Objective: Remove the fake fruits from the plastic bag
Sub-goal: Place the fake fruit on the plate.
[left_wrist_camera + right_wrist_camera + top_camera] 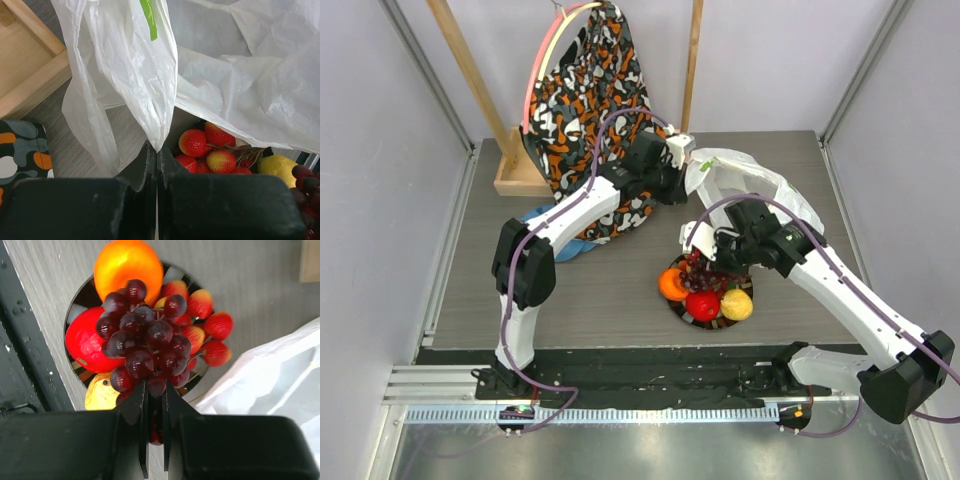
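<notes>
My left gripper (156, 149) is shut on a fold of the thin white plastic bag (125, 65), holding it up at the back of the table (685, 170). The bag (745, 180) lies crumpled behind the plate. My right gripper (155, 386) is shut on the dark purple grape bunch (145, 345), just above the round plate (75, 305). On the plate sit the orange (128, 265), red apple (82, 345), yellow lemon (100, 396) and several strawberries (212, 335). From above, the right gripper (707, 264) hovers just behind the orange (672, 285), apple (703, 306) and lemon (737, 304).
An orange-black-white patterned cloth (590, 100) hangs on a wooden stand (515, 175) at the back left, with a blue cloth (560, 245) under the left arm. The wooden base (25, 65) lies left of the bag. Enclosure walls stand on both sides.
</notes>
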Robot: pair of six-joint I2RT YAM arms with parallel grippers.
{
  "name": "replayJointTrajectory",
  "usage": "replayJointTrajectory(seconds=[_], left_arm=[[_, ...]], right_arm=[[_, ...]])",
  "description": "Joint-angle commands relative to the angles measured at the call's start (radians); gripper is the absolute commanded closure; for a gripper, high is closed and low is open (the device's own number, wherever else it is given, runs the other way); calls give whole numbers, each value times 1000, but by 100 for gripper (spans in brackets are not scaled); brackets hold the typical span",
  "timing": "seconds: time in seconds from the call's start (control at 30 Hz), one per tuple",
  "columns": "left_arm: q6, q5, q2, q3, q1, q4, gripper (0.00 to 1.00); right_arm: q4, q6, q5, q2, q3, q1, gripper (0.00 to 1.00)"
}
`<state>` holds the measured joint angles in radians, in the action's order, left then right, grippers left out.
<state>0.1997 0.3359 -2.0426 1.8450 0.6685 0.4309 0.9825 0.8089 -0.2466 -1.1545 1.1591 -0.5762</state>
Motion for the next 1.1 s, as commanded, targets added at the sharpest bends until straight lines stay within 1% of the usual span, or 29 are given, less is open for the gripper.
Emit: replayJointTrajectory(seconds=[0.0,0.2,0.27,0.43,0.47,0.6,0.67,0.8,0.83,0.97,1.03,1.07], left_arm=[[-19,0,76,-6,3,-18,100],[-14,3,67,-1,11,-21,100],[-14,3,67,-1,14,-21,100],[-17,3,73,-7,17,-17,100],[-17,3,71,-9,17,-18,100],[-20,3,78,-15,17,-17,100],[-20,2,79,-18,17,-17,100],[-19,3,76,-15,19,-18,100],[-17,3,75,-15,19,-20,100],[-14,5,71,-9,22,-21,100],[-13,9,68,-3,23,-21,100],[-13,12,71,-1,23,-21,100]], right_arm=[[-67,45,21,52,-50,-5,99],[-82,52,41,56,-68,-5,98],[-82,61,62,53,-79,-7,93],[-82,76,105,59,-108,-5,77],[-82,79,115,62,-111,-7,65],[-76,93,185,85,-107,-7,55],[-73,92,204,95,-96,-5,53],[-91,62,242,125,-49,-5,51],[-109,40,274,134,-39,-5,51],[-182,-36,317,151,23,-5,48],[-234,-71,346,153,36,-5,45],[-254,-97,393,154,36,-5,45]])
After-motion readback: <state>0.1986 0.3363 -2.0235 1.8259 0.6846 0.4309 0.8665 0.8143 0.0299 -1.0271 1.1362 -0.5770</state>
